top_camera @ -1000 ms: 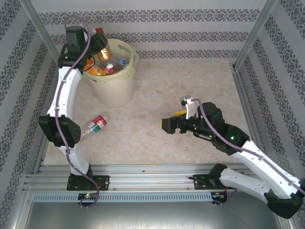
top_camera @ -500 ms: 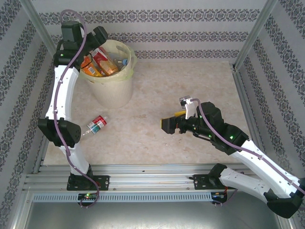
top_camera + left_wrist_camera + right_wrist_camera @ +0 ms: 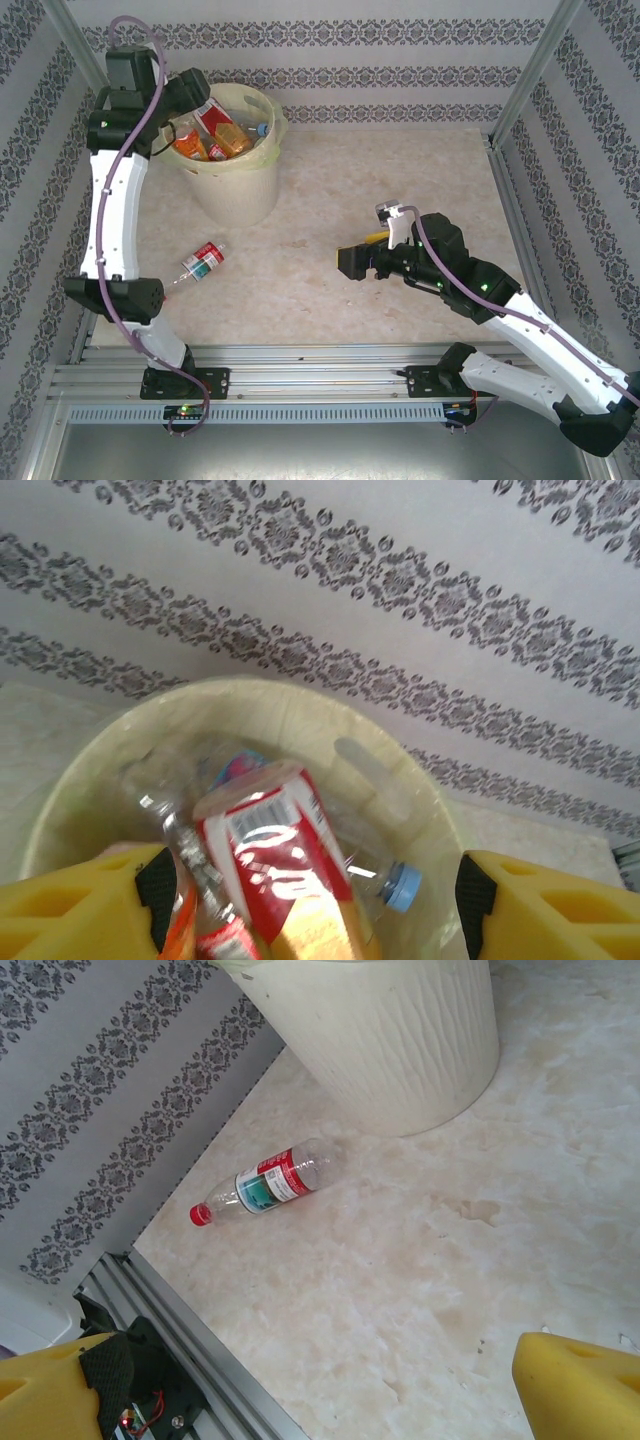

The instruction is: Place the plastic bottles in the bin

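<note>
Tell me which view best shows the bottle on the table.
Right wrist: the bottle lies whole on its side, red cap and label clear. Top external shows it small, near the left arm. Left wrist faces into the bin.

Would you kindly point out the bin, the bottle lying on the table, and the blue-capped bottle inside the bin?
bin [image 3: 240, 195]: top external view, outer wall.
bottle on the table [image 3: 268, 1188]: right wrist view, label.
blue-capped bottle [image 3: 403, 885]: left wrist view, cap.
</note>
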Action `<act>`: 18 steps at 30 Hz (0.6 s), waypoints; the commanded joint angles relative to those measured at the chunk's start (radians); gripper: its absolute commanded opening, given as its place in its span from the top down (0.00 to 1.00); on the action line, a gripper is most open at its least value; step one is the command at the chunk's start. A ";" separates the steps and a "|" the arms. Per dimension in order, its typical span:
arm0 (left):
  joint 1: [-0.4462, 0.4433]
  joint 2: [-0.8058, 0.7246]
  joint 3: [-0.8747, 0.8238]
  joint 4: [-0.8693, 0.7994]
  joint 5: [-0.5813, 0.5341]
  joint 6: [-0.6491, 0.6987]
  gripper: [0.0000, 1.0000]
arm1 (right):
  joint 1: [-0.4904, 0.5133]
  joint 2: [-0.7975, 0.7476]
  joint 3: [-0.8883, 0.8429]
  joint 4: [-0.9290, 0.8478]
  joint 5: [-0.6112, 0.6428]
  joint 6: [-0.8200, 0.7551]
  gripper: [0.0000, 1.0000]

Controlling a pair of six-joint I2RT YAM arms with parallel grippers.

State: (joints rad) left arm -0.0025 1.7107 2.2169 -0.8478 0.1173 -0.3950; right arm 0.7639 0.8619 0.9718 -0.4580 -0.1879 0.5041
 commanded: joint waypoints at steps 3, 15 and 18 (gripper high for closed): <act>0.012 -0.039 -0.088 -0.085 -0.032 0.035 0.26 | 0.009 0.003 -0.004 0.029 -0.008 0.022 0.02; 0.011 -0.241 -0.400 0.027 0.110 0.156 0.19 | 0.009 -0.014 -0.018 0.022 -0.022 0.023 0.02; 0.009 -0.357 -0.539 0.061 0.126 0.251 0.13 | 0.009 -0.010 -0.021 0.022 -0.028 0.021 0.02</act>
State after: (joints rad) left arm 0.0002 1.4662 1.7401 -0.8448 0.1978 -0.2710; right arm 0.7639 0.8593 0.9627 -0.4583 -0.1970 0.5217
